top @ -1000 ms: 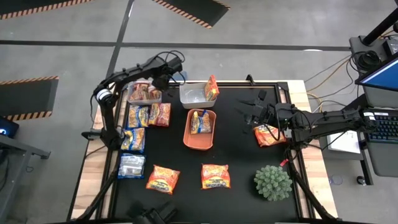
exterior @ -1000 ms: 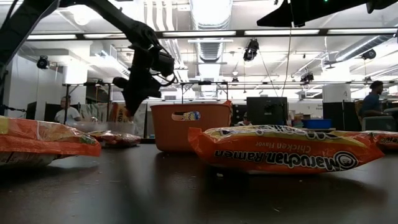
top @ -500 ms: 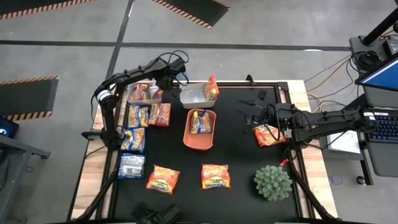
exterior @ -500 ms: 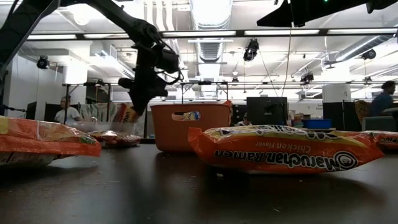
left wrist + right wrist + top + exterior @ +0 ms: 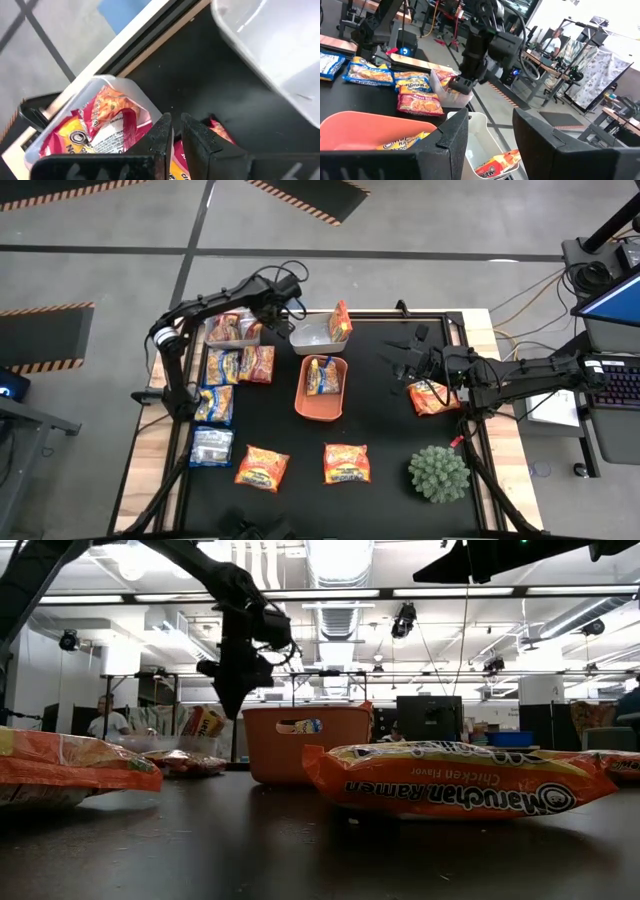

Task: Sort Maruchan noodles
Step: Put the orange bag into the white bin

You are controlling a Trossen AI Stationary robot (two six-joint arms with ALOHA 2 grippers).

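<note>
Left gripper (image 5: 268, 313) hangs over the far left corner of the desk (image 5: 385, 430), above the gap between two clear tubs, jaws pressed together on nothing. In its wrist view the left tub (image 5: 107, 89) sits just beyond the fingertips, stuffed with red packets (image 5: 107, 120); the second, white tub (image 5: 315, 335) lies just to the side with one red packet (image 5: 341, 321) propped upright against its right rim.

Right gripper (image 5: 410, 367) waits raised well above the right side of the desk, jaws spread apart and holding nothing, with a red packet (image 5: 434, 397) lying flat just beside the arm.

In the middle, the orange tray (image 5: 322, 402) holds one blue-and-yellow packet (image 5: 322, 376).

Down the left edge runs a column of packets: a blue-and-yellow one (image 5: 221, 366) with a red one (image 5: 257, 363) touching it, another blue-and-yellow one (image 5: 214, 404) below, then the pale silvery one (image 5: 211, 446). Along the near edge two more red packets lie flat and apart (image 5: 262, 468) (image 5: 347, 463).

The green plant ball (image 5: 438, 473) sits at the near right corner.

From desk level, a chicken-flavor packet (image 5: 455, 780) fills the foreground, the tray behind it.
</note>
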